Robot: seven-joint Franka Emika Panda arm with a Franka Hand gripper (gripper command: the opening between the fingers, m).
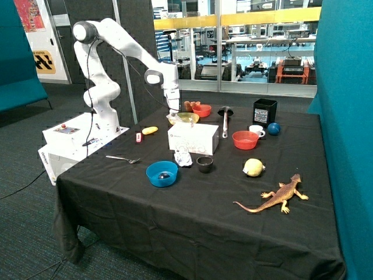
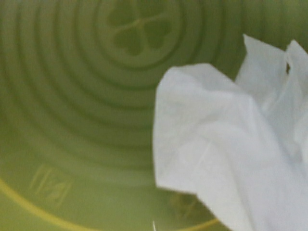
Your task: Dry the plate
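- Here, in the upper centre of the outside view, the gripper (image 1: 173,111) is lowered right over the plate (image 1: 187,118), a yellow-olive dish that sits at the far edge of the white box (image 1: 193,139) on the black table (image 1: 192,210).
- The wrist view is almost filled by the plate (image 2: 82,96), showing its ringed inner surface and a clover-shaped mark near the upper middle of the frame.
- A crumpled white tissue (image 2: 226,149) covers the right half of that frame, lying against the plate's surface.
- The fingers show in neither view, so whether they are apart or closed cannot be told.
- Just behind the plate in the outside view stands a red-orange bowl (image 1: 202,109).
- Lower centre-left, a blue bowl (image 1: 162,173) stands well apart from the plate.
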